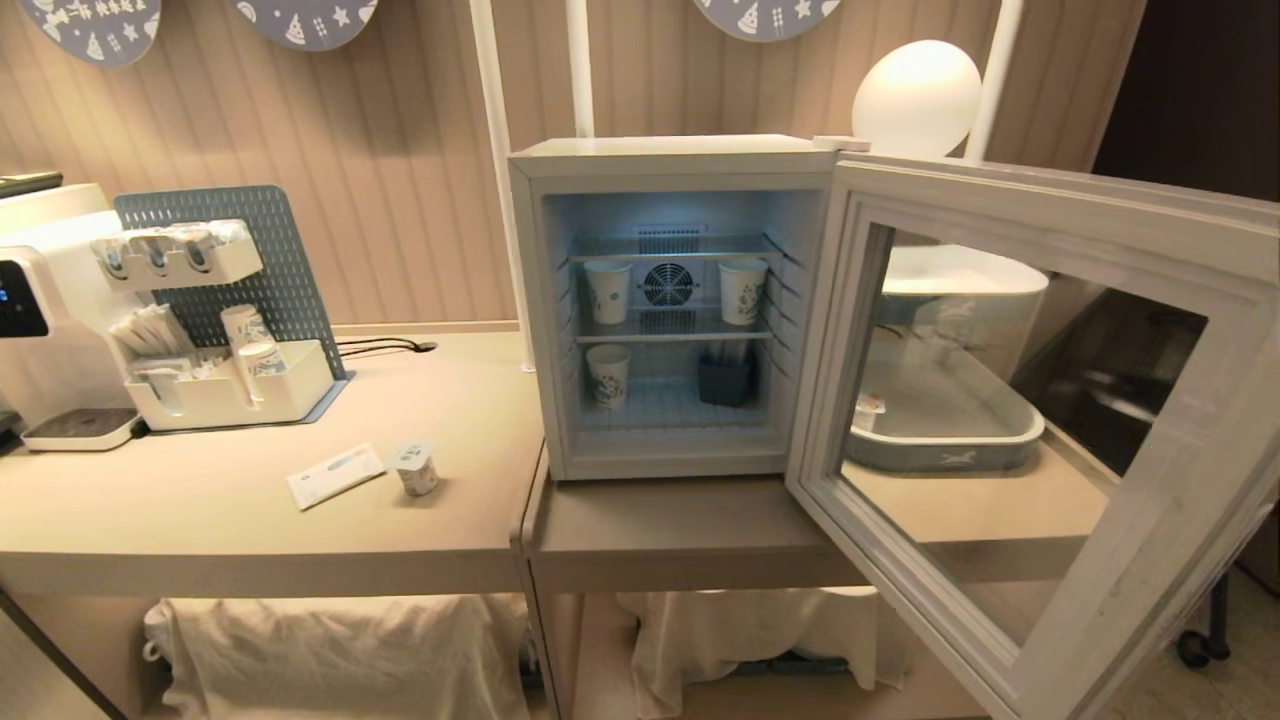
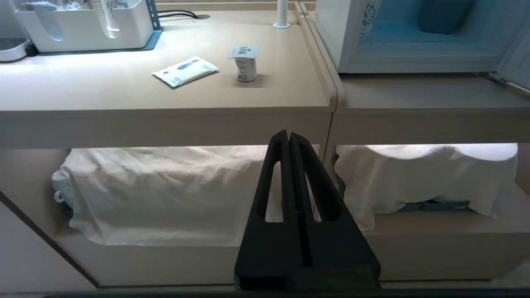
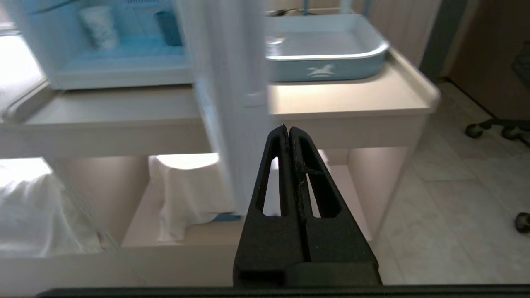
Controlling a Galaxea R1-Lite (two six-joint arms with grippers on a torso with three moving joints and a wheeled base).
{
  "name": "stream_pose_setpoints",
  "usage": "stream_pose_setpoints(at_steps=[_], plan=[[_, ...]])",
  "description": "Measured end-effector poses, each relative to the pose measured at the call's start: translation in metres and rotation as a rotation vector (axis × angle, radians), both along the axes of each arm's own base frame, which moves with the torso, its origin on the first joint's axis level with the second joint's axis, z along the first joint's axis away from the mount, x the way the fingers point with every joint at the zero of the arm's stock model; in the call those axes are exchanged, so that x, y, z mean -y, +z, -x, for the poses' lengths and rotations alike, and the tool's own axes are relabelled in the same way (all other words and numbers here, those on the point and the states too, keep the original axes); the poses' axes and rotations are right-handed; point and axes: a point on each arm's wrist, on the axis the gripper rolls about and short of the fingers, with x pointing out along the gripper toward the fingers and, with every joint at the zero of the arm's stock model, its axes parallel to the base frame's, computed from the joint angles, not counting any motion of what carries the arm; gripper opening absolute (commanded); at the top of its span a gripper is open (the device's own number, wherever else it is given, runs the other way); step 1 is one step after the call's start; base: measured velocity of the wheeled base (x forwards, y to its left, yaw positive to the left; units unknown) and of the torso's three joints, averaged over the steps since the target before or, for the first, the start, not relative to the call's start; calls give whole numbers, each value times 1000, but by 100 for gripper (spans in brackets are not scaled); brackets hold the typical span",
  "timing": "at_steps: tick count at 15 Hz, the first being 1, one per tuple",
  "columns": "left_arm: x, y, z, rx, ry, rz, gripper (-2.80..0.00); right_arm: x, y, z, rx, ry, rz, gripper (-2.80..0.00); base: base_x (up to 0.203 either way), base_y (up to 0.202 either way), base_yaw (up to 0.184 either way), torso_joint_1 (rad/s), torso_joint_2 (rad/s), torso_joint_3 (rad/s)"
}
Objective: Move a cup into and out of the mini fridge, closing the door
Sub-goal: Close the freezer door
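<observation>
Cup [image 1: 417,467] upright on bench [image 1: 200,520], beside flat packet [image 1: 335,475], left of fridge [image 1: 680,160]. Door [image 1: 1040,400] swung wide. Left gripper [image 2: 289,136] and right gripper [image 3: 288,130] low before bench, fingers closed, empty. Work under way; next: robot moves right, toward open door.

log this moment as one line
cup: on counter, left of mini fridge | door: open | left claw: shut, empty | right claw: shut, empty
</observation>
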Motion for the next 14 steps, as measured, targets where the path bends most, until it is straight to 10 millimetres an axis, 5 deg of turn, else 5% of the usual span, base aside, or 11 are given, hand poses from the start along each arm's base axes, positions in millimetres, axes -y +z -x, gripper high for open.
stream_pose_setpoints(at_steps=[5,8,12,14], plan=[[0,0,0,2,2,1,-280,0,0,0,-1,1,-1,-280,0,-176,0,0,1,2],[0,0,0,1,0,2,-280,0,5,1,11,-3,-13,-280,0,-23,-1,0,2,0],[0,0,0,2,1,1,-280,0,82,4,36,4,-198,-280,0,0,0,0,0,0],[0,0,0,2,2,2,-280,0,120,-23,-44,-2,-281,-280,0,0,0,0,0,0]])
